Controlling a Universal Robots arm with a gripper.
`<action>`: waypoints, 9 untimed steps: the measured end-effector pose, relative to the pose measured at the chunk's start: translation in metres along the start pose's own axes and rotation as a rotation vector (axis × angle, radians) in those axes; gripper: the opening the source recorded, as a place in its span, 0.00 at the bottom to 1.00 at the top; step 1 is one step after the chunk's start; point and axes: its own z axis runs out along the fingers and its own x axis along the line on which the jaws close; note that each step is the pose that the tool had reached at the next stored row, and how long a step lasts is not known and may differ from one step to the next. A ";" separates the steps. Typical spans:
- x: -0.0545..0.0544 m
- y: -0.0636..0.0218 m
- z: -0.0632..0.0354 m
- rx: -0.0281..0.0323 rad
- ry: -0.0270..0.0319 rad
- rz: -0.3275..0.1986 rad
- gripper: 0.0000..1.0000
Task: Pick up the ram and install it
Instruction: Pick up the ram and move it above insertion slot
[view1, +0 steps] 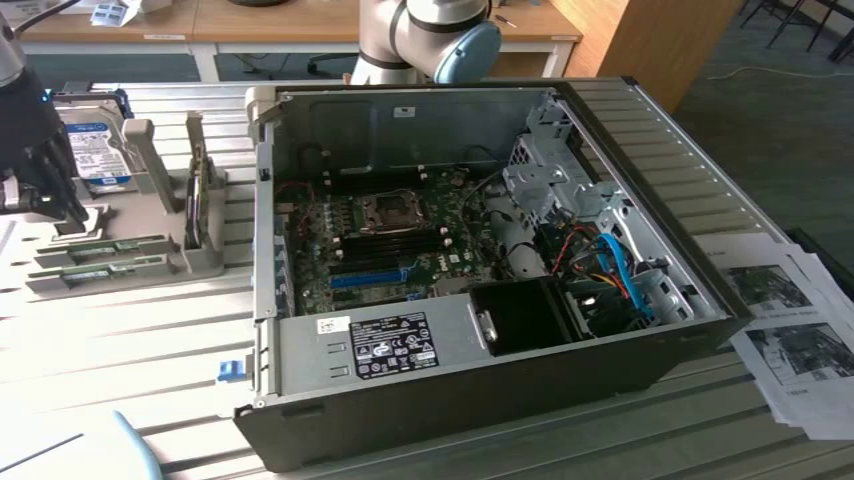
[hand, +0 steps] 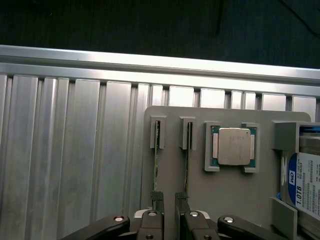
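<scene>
Gripper (hand: 169, 199) hangs over a grey parts holder (hand: 235, 200) on a slatted metal bench (hand: 60, 150). The claw is parted only a little, w/ a narrow strip of holder showing between its 2 fingertips (hand: 157, 197) and nothing in its grasp. The task's items, 2 in all, sit in the holder: one RAM stick (hand: 156, 165) and a second RAM stick (hand: 187, 165), each on edge in its own slot, side by side and parallel. From the wrist view each fingertip overlaps the near end of one stick – whether metal touches board can't be told.

Also in the holder are 1 CPU (hand: 233, 146), lying flat in a square cradle just beside the sticks, and 1 hard drive (hand: 302, 187) w/ a blue-white label beyond it, so the CPU lies between sticks and drive.

In the exterior view the holder and claw are at the exterior view's left, well apart from the 1 open PC case (view1: 534, 380) at centre. The case lies on its side, panel off, w/ the motherboard (view1: 387, 240) exposed and 1 long blue slot (view1: 367, 278) on it. The arm's base (view1: 427, 40) rises behind the case. Several printed sheets (view1: 787, 330) are spread on the bench at the exterior view's right, just beside the case.
</scene>
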 end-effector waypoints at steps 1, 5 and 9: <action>0.000 0.0000 0.0009 -0.0003 0.0001 0.000 0.23; 0.000 -0.0001 0.0063 -0.0004 0.0002 0.000 0.23; 0.000 -0.0003 0.0123 -0.0005 0.0001 0.000 0.23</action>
